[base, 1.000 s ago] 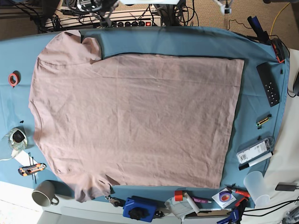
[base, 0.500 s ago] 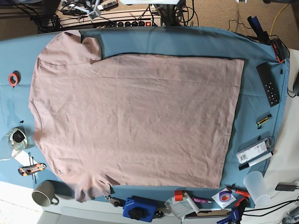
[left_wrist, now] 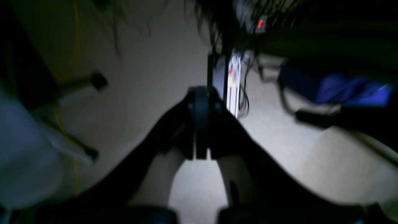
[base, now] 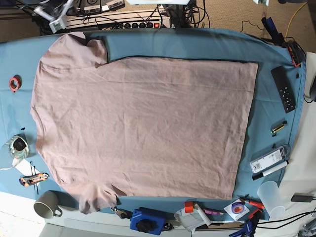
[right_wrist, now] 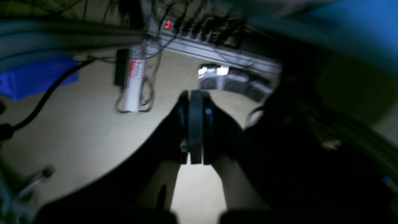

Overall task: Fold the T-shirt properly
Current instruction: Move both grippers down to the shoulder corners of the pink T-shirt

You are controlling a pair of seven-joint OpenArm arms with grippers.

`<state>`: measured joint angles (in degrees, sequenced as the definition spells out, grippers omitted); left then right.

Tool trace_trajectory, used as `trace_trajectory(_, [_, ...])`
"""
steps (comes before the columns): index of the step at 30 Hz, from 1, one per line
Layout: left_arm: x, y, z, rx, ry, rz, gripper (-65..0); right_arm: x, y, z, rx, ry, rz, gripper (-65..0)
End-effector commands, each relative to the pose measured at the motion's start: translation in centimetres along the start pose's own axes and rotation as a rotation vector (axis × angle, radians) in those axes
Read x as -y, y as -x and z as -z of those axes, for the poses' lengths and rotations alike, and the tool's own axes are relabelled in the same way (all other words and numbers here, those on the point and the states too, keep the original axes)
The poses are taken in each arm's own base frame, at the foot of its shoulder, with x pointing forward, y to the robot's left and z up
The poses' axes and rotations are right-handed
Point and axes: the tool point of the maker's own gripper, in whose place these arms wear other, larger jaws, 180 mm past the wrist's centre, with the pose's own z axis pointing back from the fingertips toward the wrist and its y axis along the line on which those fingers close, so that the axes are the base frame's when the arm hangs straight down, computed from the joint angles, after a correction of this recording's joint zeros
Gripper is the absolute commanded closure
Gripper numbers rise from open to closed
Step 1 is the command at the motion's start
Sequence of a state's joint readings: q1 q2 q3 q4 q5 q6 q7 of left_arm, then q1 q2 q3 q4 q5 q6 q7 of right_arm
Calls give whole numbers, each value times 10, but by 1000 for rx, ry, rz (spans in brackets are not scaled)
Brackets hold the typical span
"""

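Note:
The T-shirt (base: 143, 123), plain mauve-tan, lies flat and spread out on the teal table cloth (base: 187, 44), collar end to the left and hem to the right. One sleeve (base: 74, 47) points to the far edge, the other (base: 96, 197) to the near edge. My left gripper (left_wrist: 201, 93) is shut on nothing and hangs over the floor beyond the table. My right gripper (right_wrist: 196, 95) is also shut and empty, over the floor beside the cloth's edge (right_wrist: 342, 18). In the base view a part of my right arm (base: 58, 19) shows just past the far sleeve.
A black remote (base: 283, 89), a marker and a boxed item (base: 269, 160) lie along the right edge. A red tape roll (base: 14, 83), a box cutter (base: 33, 178) and a mug (base: 47, 204) sit at the left. A blue device (base: 146, 220) and a power strip (base: 138, 23) flank the shirt.
My right arm has moved left along the far edge, from above the shirt's armpit to past the far sleeve. My left arm has slid right, almost out of the base view. The T-shirt has not moved.

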<state>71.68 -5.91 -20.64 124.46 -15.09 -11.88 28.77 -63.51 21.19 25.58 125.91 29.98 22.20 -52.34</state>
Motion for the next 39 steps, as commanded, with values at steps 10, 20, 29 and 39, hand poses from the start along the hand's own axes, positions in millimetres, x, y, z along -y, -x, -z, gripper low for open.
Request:
trace_trajectory(10, [13, -70, -20, 188, 15, 67, 0, 74, -68, -53, 225, 292, -40, 0])
trace_trajectory(20, [12, -77, -15, 192, 12, 71, -170, 98, -75, -60, 213, 413, -68, 0])
trace_trajectory(29, [12, -80, -15, 202, 12, 71, -280, 114, -69, -67, 181, 511, -44, -292])
trace_trajectory(39, [12, -84, -13, 215, 11, 73, -280, 123, -75, -45, 231, 436, 57, -292])
